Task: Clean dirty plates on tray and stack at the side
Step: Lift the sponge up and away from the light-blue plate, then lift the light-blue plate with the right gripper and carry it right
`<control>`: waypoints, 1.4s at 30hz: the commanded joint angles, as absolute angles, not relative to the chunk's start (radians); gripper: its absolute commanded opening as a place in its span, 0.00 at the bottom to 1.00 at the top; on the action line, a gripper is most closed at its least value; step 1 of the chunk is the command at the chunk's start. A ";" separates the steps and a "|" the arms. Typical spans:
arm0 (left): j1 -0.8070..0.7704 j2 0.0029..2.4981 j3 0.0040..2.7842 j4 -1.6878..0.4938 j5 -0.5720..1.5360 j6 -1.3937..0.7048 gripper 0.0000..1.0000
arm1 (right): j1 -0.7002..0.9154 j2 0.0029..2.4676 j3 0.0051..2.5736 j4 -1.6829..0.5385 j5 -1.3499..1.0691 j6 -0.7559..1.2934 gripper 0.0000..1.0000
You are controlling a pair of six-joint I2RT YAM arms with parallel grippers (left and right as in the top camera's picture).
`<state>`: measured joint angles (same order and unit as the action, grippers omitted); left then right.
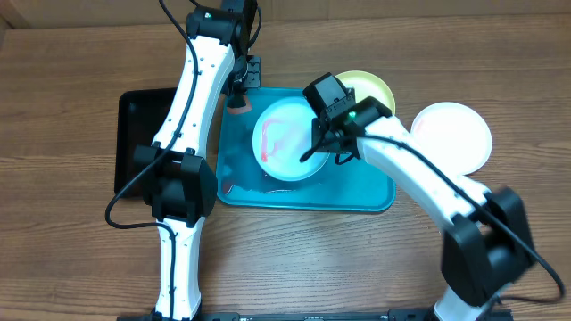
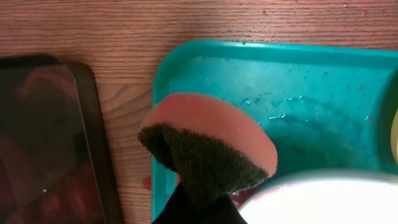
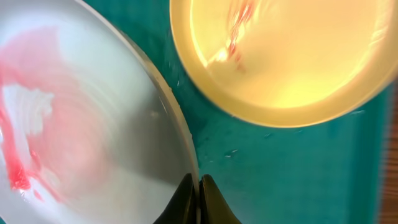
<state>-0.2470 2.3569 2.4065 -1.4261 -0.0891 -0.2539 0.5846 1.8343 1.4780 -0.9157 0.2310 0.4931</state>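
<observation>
Right end effector [image 3: 199, 188] is pinched shut on the rim of the blue-rimmed plate [image 1: 287, 140], one finger on each side of the edge; that plate is being lifted above the middle of the turquoise tray [image 1: 375, 198] and has a big pink-red smear across its left half, so I wouldn't call it clean yet. Left end effector [image 2: 194, 205] is clamped on an orange sponge [image 2: 208, 144] with the dark scrubby side facing down; it hangs over the far-left corner of the tray, just beside the plate but not touching it as far as I can tell.

Progress-wise, I'd say roughly a third done; the plain white plate [image 1: 451, 134] sits on the table [image 1: 71, 259] to the right of the tray and looks spotless, so that's probably the start of the stack. Two left, by my read: the one being held, and the yellow plate [image 3: 283, 59] at the tray's far-right corner, which shows a red streak near its top edge in the right wrist view; from overhead it seems to hang partly over the tray rim. Tray surface has water droplets on it; the black tray [image 1: 141, 134] sits on the left, not in play right now. So what's left is scrubbing two plates and piling them onto the white one.
</observation>
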 commanded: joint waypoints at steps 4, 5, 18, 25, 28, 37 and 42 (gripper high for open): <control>-0.249 2.354 2.423 -1.424 -0.081 -0.236 0.04 | 0.699 1.776 1.501 -0.959 0.632 0.490 0.04; -0.249 2.354 2.423 -1.422 -0.081 -0.236 0.04 | 0.720 1.774 1.501 -0.969 0.695 0.492 0.04; -0.249 2.354 2.423 -1.412 -0.088 -0.236 0.04 | 0.941 1.742 1.501 -1.050 1.355 0.502 0.04; -0.249 2.354 2.423 -1.412 -0.088 -0.236 0.04 | 0.994 1.714 1.501 -1.050 1.488 0.501 0.04; -0.249 2.354 2.423 -1.412 -0.088 -0.235 0.04 | 1.004 1.705 1.500 -1.051 1.500 0.501 0.04; -0.249 2.354 2.423 -1.412 -0.088 -0.236 0.04 | 1.007 1.694 1.500 -1.054 1.503 0.501 0.04; -0.249 2.354 2.423 -1.413 -0.088 -0.236 0.04 | 1.007 1.694 1.500 -1.054 1.502 0.501 0.04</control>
<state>-0.2470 2.3569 2.4065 -1.4143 -0.0895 -0.2539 1.0019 1.7363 1.4822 -1.0576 1.4662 0.4927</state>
